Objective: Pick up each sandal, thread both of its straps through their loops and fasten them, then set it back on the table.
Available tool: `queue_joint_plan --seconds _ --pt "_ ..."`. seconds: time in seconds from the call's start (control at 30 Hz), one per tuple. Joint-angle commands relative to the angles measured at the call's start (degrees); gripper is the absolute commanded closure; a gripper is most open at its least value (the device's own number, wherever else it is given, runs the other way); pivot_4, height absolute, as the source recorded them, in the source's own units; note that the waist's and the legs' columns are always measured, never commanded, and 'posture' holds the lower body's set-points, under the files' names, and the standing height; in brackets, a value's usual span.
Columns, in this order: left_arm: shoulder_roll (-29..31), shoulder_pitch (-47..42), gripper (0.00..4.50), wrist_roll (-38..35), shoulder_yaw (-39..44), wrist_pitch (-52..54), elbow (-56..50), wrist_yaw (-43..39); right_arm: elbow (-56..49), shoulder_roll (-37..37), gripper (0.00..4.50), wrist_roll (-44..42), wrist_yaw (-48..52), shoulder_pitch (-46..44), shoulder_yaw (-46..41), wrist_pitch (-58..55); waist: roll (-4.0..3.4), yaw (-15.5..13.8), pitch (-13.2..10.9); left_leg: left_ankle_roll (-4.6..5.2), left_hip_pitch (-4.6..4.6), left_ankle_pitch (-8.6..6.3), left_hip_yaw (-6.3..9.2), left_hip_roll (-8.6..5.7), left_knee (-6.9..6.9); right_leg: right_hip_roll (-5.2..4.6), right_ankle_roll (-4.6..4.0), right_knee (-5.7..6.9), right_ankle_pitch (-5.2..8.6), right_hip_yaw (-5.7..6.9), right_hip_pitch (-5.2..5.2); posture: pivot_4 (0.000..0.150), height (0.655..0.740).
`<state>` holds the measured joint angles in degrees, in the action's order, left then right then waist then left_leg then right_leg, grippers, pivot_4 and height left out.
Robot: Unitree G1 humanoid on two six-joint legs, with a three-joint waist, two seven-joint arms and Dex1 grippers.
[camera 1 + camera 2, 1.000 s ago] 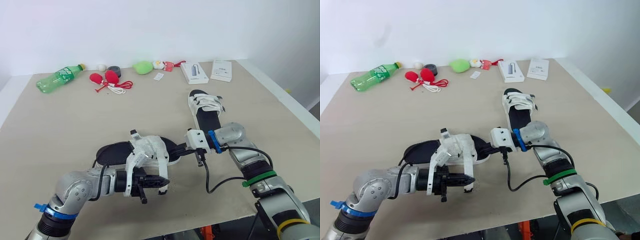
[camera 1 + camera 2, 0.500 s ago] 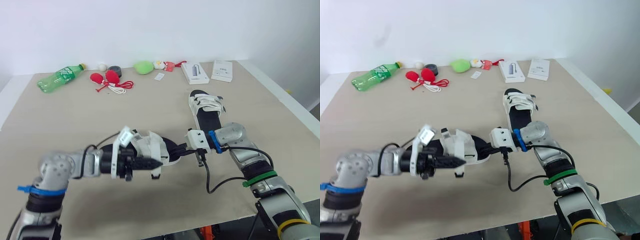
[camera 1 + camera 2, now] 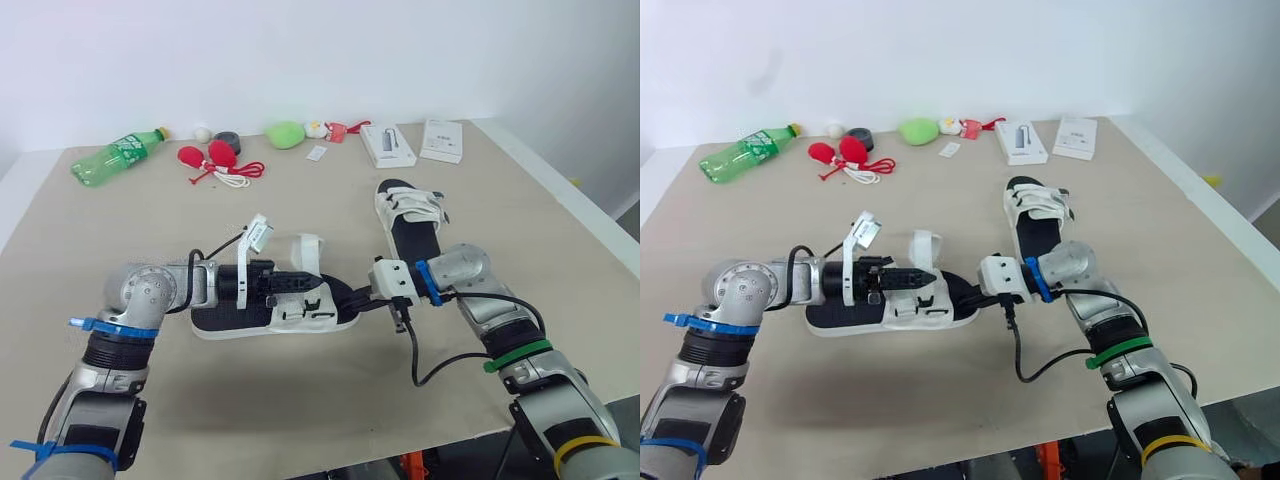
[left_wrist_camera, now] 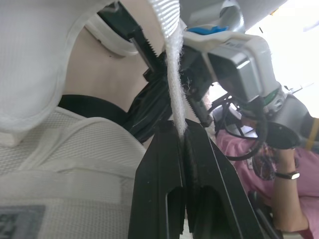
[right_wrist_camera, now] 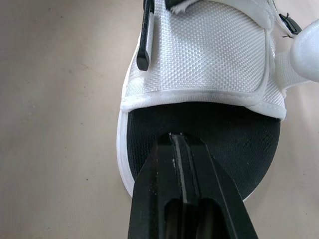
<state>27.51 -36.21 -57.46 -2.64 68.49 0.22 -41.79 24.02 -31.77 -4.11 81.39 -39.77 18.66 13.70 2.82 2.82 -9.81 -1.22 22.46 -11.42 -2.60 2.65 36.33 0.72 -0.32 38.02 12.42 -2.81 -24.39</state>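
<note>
**A:** Where is the near sandal [image 3: 300, 316]?
**B:** Flat on the table [image 3: 140, 230], sole down, between the 2 grippers.
**A:** And the left gripper [image 3: 312, 283]?
**B:** Over the sandal's middle, fingers pressed together on a white strap [image 4: 172, 59] that stands up from the sandal.
**A:** The right gripper [image 3: 362, 299]?
**B:** At the sandal's right end, fingers closed with nothing between them, tips over the black footbed.
**A:** The far sandal [image 3: 412, 215]?
**B:** Behind the near sandal's right end, apart from it.
**A:** Any containers?
**B:** A green bottle [image 3: 115, 158] lies on its side far behind the near sandal, to its left. A white box [image 3: 388, 146] and a second box [image 3: 443, 141] lie far behind, to its right. I cannot tell their contents.
</note>
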Motion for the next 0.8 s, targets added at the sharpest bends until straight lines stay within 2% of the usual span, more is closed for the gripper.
queue_joint_plan --seconds 0.03,0.57,0.8 --pt "-0.9 -1.2 4.42 1.7 -0.4 -1.3 -0.2 -2.0 0.8 -0.7 4.5 2.1 -0.5 0.8 0.7 -0.4 0.0 0.0 0.0 0.0 0.0 0.0 0.0 0.0 0.0 0.0 0.0 0.0 0.0 0.0 0.0 0.15 0.74" --pt "-4.6 -2.5 4.42 4.7 -1.0 0.2 -0.5 -3.1 1.4 -0.5 4.5 2.3 -0.9 0.6 0.9 -0.2 0.0 -0.1 0.0 0.0 0.0 0.0 -0.01 -0.03 0.0 -0.04 0.05 0.0 -0.02 -0.02 0.01 0.15 0.74" --pt "-0.5 -4.7 4.42 9.3 -3.6 -2.3 -1.0 -6.8 1.9 -0.3 4.5 2.4 -1.0 0.3 1.0 0.2 0.0 -0.1 0.0 -0.01 0.0 0.01 0.01 -0.06 0.01 -0.04 0.05 0.0 -0.03 -0.01 0.02 0.15 0.74"
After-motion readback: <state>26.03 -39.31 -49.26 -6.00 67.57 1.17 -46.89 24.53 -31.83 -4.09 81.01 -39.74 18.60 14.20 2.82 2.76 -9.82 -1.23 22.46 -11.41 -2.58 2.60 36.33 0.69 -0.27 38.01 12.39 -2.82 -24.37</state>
